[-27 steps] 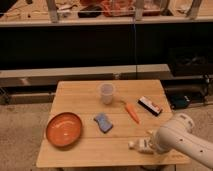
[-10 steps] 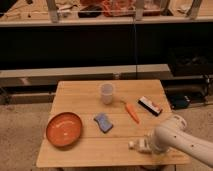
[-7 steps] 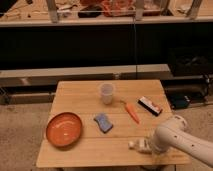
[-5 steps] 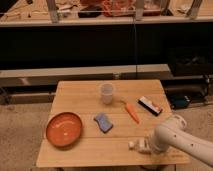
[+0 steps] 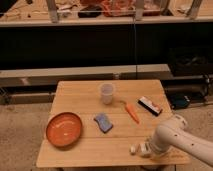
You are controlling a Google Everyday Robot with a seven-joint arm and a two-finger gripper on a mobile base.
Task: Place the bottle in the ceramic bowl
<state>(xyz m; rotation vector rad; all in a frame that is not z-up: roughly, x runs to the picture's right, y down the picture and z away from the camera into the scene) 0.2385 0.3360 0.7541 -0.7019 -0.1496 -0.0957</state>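
The gripper (image 5: 146,149), grip state indeterminate, sits at the small whitish plastic bottle (image 5: 135,148), which lies lengthwise pointing away towards the wide orange-red ceramic bowl (image 5: 64,129), well apart.

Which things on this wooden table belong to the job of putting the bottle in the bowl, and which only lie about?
Job: small whitish plastic bottle, wide orange-red ceramic bowl, gripper, at the bottle.
Lying about: translucent cup, blue sponge, orange carrot, flat black and white object.
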